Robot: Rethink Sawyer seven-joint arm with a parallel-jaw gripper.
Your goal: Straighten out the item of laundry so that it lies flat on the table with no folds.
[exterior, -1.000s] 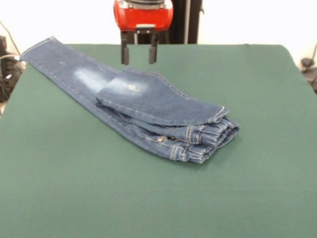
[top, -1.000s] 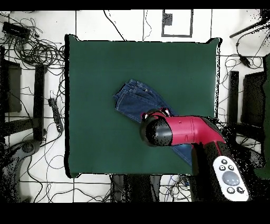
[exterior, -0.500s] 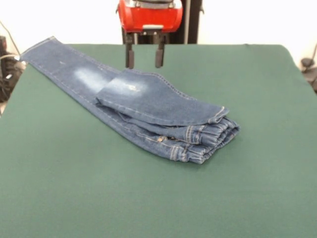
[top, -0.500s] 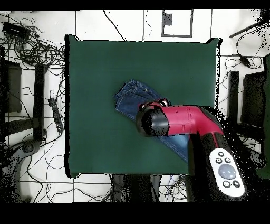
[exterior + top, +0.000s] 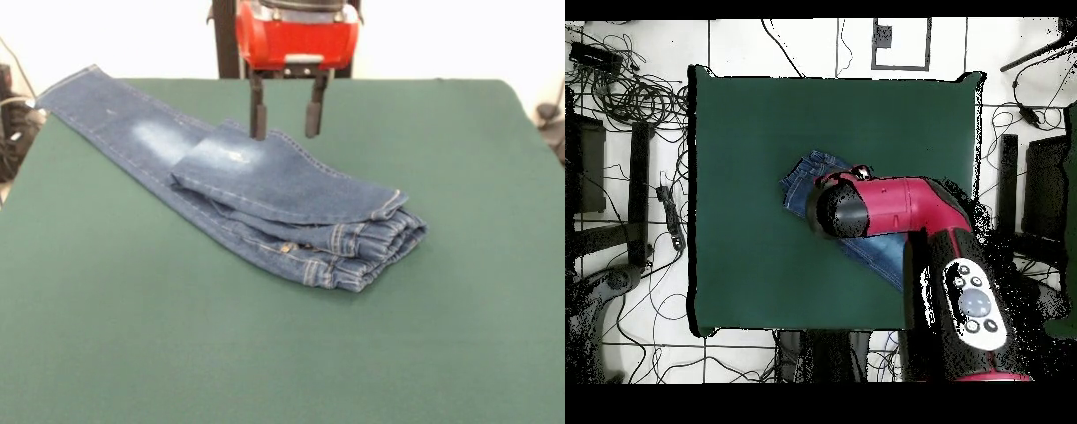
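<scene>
Gripper (image 5: 286, 134) now nearer folded jeans (image 5: 265, 190), fingers parted, hidden overhead.

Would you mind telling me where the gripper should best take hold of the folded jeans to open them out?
Probably the hem of the folded-over upper leg, which lies free on top of the jeans above the gathered waistband. Come straight down from above with the open gripper, pinching only that top layer, then carry it back toward the outstretched lower leg's far end.

Dark green table (image 5: 459, 336) with folded blue jeans (image 5: 291, 199) directly on its cloth
</scene>
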